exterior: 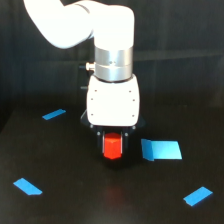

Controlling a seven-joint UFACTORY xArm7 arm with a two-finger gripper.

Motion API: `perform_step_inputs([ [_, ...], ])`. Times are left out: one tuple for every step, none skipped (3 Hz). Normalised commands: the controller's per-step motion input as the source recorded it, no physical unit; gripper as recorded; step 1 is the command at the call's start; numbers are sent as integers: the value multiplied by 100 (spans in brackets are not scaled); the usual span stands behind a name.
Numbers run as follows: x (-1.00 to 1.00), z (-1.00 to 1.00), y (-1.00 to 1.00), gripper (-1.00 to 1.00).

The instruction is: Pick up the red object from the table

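The red block [112,145] sits directly under my white wrist housing, between the two dark fingers of my end effector [113,148]. It stands upright, its top tucked just below the housing and its lower end close to the counter [75,200], where a faint reddish glint shows on the glossy black surface. I cannot tell whether the block rests on the counter or hangs just clear of it.

Around me the counter is wide and dark. A larger flat blue piece [160,149] lies just beside my end effector on the exterior view's right, near but apart from the fingers. A thin blue strip [54,114] lies farther back on the exterior view's left, well apart. A flat blue piece [27,186] lies toward the front on the exterior view's left, and another flat blue piece [198,196] lies toward the front on the exterior view's right; both are well apart from me. The stretch of counter straight in front of the end effector is bare, and so is the space between it and the front pieces.

My fingers flank the red block closely on both sides, with little or no gap visible. They appear closed against it, gripping the block.
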Motion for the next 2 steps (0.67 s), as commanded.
perform_step_inputs([
  [-17, 95, 6, -100],
  [-4, 100, 2, -100],
])
